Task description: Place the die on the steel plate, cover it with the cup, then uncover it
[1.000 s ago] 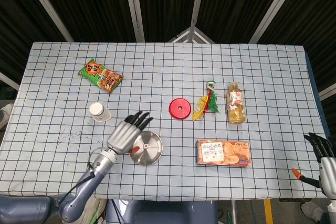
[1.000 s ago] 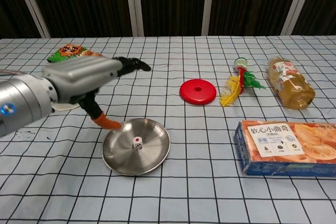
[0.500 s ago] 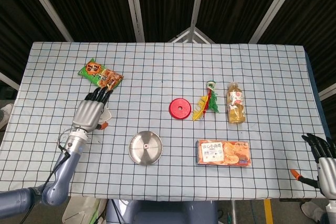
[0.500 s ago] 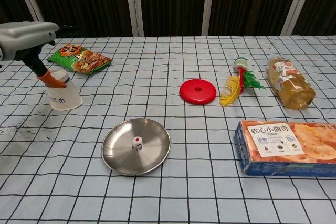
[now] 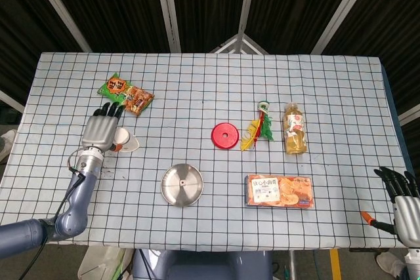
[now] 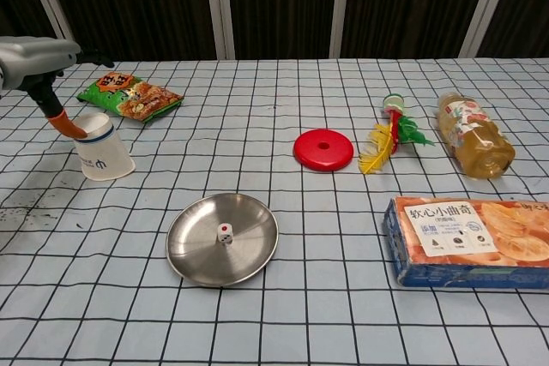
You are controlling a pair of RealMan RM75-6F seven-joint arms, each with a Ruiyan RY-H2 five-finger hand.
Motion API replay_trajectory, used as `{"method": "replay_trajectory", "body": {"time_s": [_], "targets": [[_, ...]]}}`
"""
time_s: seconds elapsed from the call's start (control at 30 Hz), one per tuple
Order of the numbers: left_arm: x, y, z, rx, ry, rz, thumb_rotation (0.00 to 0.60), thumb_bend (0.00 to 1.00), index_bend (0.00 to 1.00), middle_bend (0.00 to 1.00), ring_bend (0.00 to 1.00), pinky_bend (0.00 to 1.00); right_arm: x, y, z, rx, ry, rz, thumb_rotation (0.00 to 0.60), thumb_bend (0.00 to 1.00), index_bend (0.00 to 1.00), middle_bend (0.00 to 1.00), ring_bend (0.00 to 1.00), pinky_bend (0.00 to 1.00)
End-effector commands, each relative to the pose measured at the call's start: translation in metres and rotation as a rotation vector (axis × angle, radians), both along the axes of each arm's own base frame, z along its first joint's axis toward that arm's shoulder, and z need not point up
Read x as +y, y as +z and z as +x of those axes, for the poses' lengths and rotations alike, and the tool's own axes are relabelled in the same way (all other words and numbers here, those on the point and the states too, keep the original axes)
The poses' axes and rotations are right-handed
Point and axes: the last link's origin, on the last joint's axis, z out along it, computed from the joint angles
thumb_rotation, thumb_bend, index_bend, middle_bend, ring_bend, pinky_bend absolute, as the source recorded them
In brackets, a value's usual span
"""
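Left hand (image 5: pixel 100 133) over the cup (image 6: pixel 102 156) — fingers spread, nothing gripped; die (image 6: pixel 225 234) sits on steel plate (image 6: pixel 196 256).

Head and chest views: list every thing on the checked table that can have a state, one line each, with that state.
White paper cup: standing upside down, not covering anything.
Round steel plate: flat on the cloth, die inside.
Small white die: resting on the plate, uncovered.
Amber drink bottle: lying down.
Orange snack box: flat, closed.
Left robot hand: over the cup, grip unclear.
Right robot hand: open, empty.
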Motion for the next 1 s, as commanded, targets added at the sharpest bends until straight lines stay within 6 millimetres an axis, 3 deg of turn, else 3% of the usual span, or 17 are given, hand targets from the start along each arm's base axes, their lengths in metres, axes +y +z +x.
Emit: {"method": "replay_trajectory", "body": {"time_s": [0.03,0.23,0.57,1.0], "targets": [[0.0,-0.005,-0.003,0.018,0.008,-0.013,0.6,0.27,0.15,0.11,0.02,0.14,0.0,-0.001,0.0,0.001,-0.002,0.002,0.6,0.06,0.17,0.14,0.13,0.0],[-0.003,-0.014,-0.001,0.026,-0.015,-0.038,0.6,0.27,0.18,0.13,0.03,0.15,-0.001,-0.002,-0.001,0.003,-0.009,0.006,0.6,0.06,0.17,0.14,0.13,0.0],[-0.006,-0.019,0.004,0.021,-0.059,-0.037,0.6,0.32,0.29,0.25,0.16,0.26,0.0,-0.001,-0.001,0.001,-0.005,0.006,0.6,0.06,0.17,0.14,0.13,0.0],[-0.007,-0.022,-0.001,0.041,-0.054,-0.041,0.6,0.37,0.35,0.32,0.24,0.34,0.0,-0.001,-0.001,0.001,-0.006,0.003,0.6,0.06,0.17,0.14,0.13,0.0]]}}
